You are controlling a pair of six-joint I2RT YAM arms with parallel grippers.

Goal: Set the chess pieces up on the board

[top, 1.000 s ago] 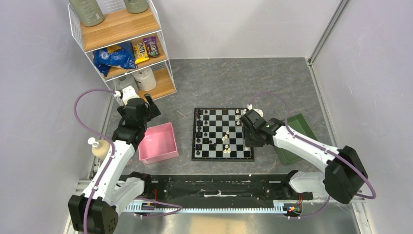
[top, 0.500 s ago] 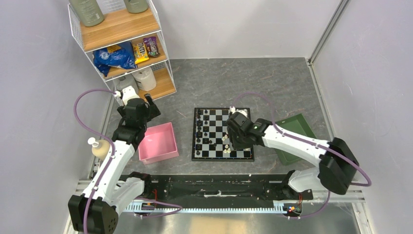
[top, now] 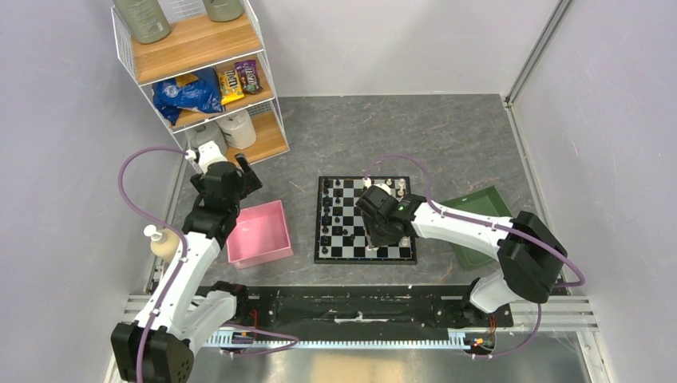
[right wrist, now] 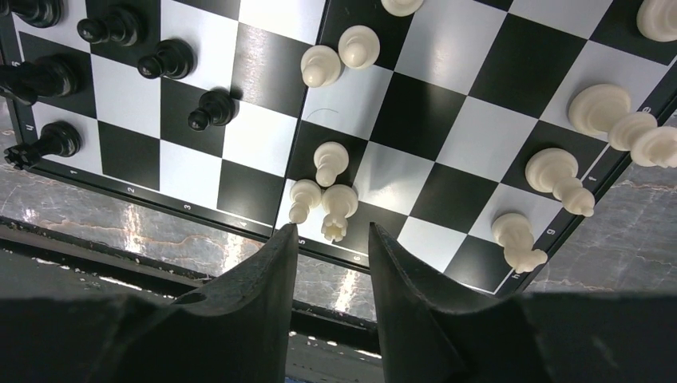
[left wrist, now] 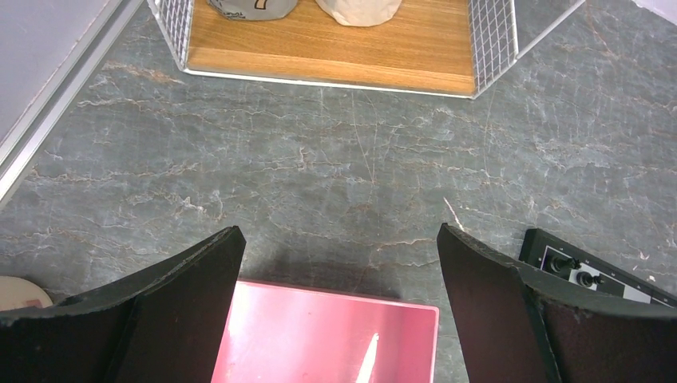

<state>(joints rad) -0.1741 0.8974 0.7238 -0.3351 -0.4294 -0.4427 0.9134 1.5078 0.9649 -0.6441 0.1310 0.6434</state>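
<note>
**Top view:** the board carries black chess pieces along its left columns and cream ones toward its right. The right gripper hangs over its near-right squares, and the left gripper is well left of the board.

**Left wrist:** fingers spread wide and empty, with the board's corner to their right.

**Right wrist:** jaws narrowly parted with nothing between them, over cream pieces at the board's near edge.
</note>
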